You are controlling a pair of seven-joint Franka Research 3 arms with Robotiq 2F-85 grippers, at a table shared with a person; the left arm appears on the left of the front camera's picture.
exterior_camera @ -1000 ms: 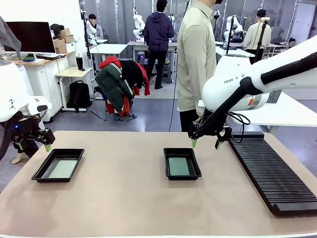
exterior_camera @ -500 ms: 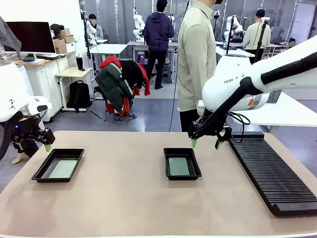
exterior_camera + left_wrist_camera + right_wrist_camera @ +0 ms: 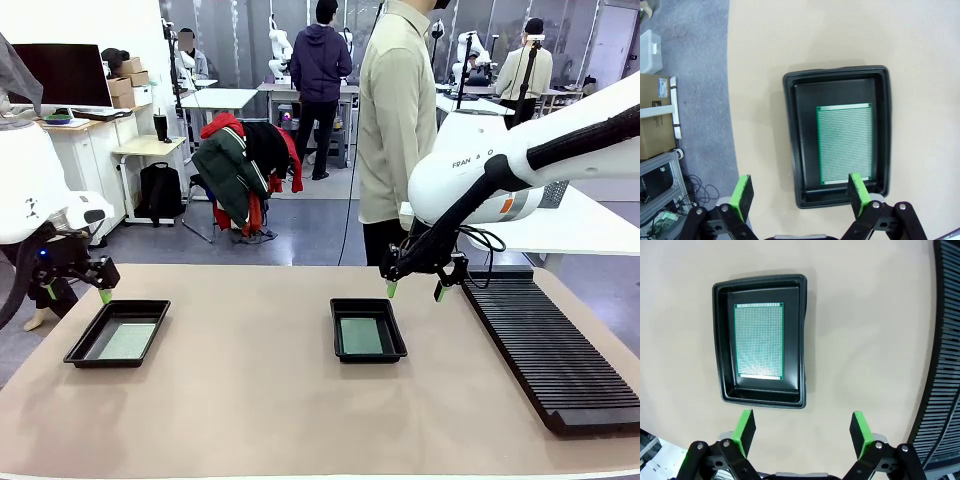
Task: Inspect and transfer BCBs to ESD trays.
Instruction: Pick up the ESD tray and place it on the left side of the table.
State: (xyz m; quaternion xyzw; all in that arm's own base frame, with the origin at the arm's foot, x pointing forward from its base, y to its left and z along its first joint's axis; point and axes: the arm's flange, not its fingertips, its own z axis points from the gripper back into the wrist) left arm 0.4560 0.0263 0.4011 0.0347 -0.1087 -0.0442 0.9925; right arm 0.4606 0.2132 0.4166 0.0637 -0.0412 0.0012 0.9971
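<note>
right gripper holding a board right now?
No, the right gripper hangs open and empty above the table, with the BCB lying flat in its ESD tray.

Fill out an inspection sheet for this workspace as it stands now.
Surface: tan table, flat, bare between the items.
Job's things: left tray holds one board; middle tray holds one board; both boards lie flat.
Clutter: long black slotted rack along the table's right side.
Grippers: left gripper open, above the left tray's far-left corner; right gripper open, beyond the middle tray; neither holds anything.
Cables: black cable loop on the right arm.
Surroundings: person at the far edge; desks, boxes, other people behind.
</note>
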